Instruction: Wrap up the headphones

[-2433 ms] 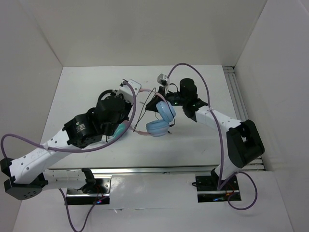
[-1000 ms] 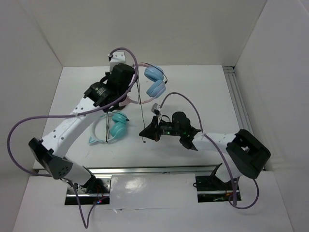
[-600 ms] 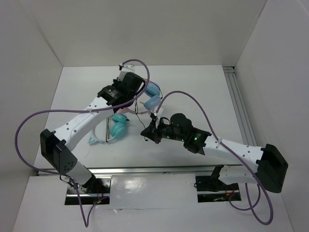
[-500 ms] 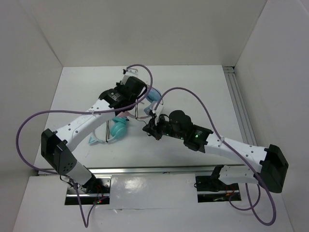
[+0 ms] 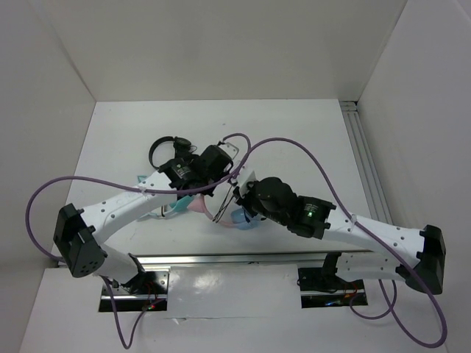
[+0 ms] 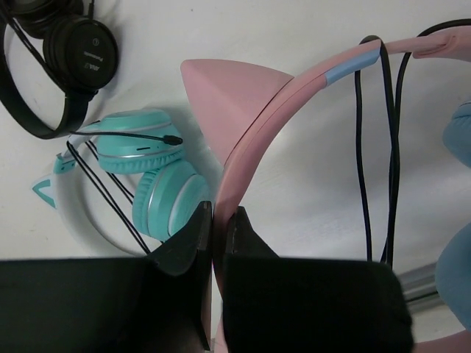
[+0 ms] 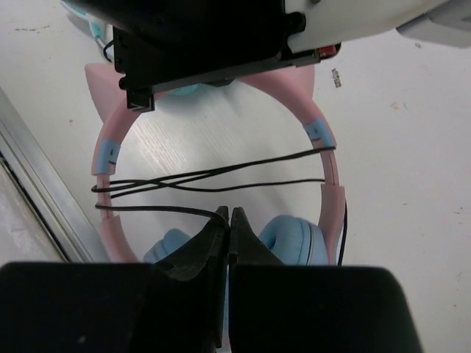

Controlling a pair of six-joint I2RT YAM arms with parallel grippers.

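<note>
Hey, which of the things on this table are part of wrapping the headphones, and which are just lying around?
Part of the job:
- pink cat-ear headphones, clamped at the headband by the left gripper
- their black cable, pinched by the right gripper

Just lying about:
- teal cat-ear headphones
- black headphones

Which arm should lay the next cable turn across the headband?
Right. The right hand is shut on the black cable, which already crosses the pink headband. The left hand is clamped on that headband, anchoring it.
</note>
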